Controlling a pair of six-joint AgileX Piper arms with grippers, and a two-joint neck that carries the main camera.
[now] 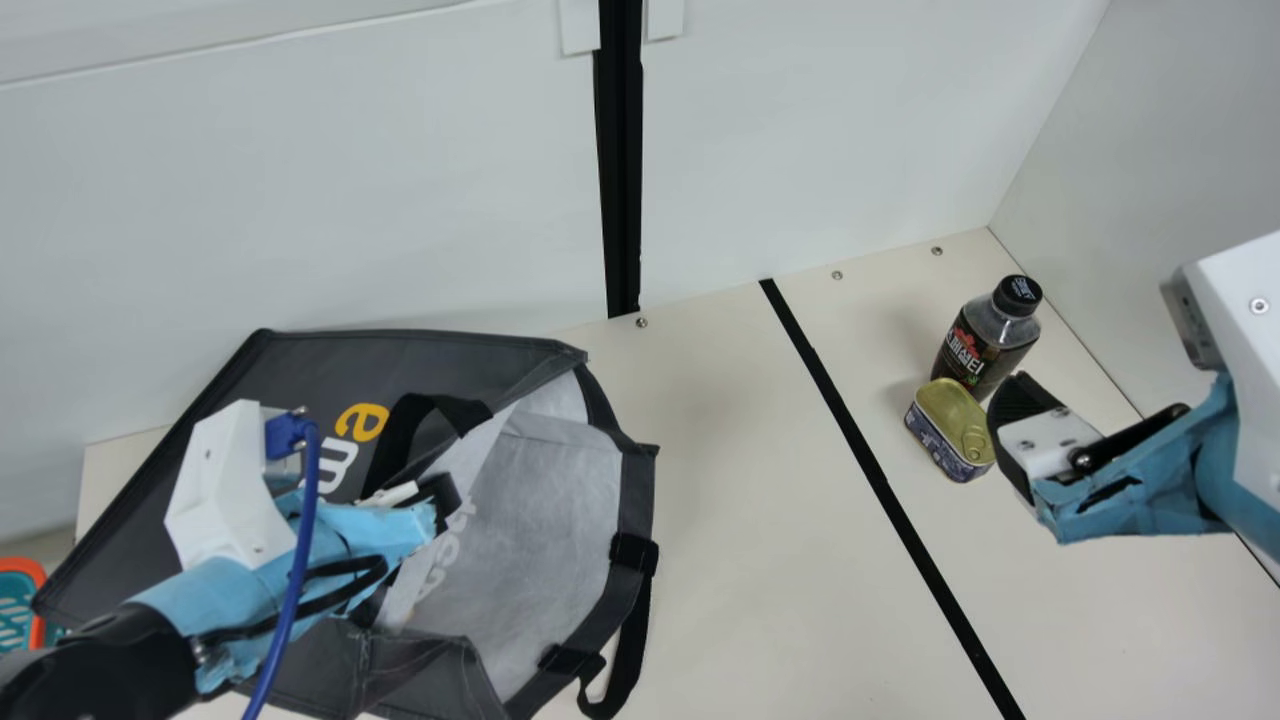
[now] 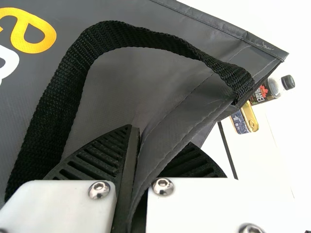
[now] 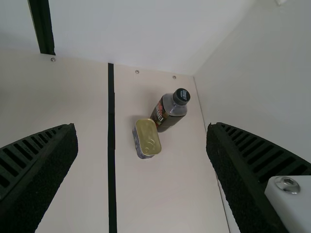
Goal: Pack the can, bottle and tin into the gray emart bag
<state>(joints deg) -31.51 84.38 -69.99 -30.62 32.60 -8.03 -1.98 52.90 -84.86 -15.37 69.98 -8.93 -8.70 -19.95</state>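
Observation:
In the main view my left gripper [image 1: 440, 497] is at the gray bag's [image 1: 540, 520] open mouth; in the left wrist view the left gripper [image 2: 161, 141] is shut on the bag's folded rim [image 2: 167, 145], beside a black strap. The bag lies slumped, its pale lining facing right. My right gripper [image 1: 1022, 432] hangs just right of the tin [image 1: 950, 415]; in the right wrist view the right gripper [image 3: 141, 128] is wide open with nothing held. The gold-lidded tin [image 3: 147, 137] rests on the table against the upright dark bottle [image 3: 168, 111] with its black cap.
A black tape line [image 1: 880, 480] crosses the table [image 1: 740, 450] between bag and tin. White walls rise behind and to the right, the right one near the bottle. An orange and teal basket [image 1: 38, 575] stands at the far left, and a loose strap [image 1: 628, 650] trails from the bag.

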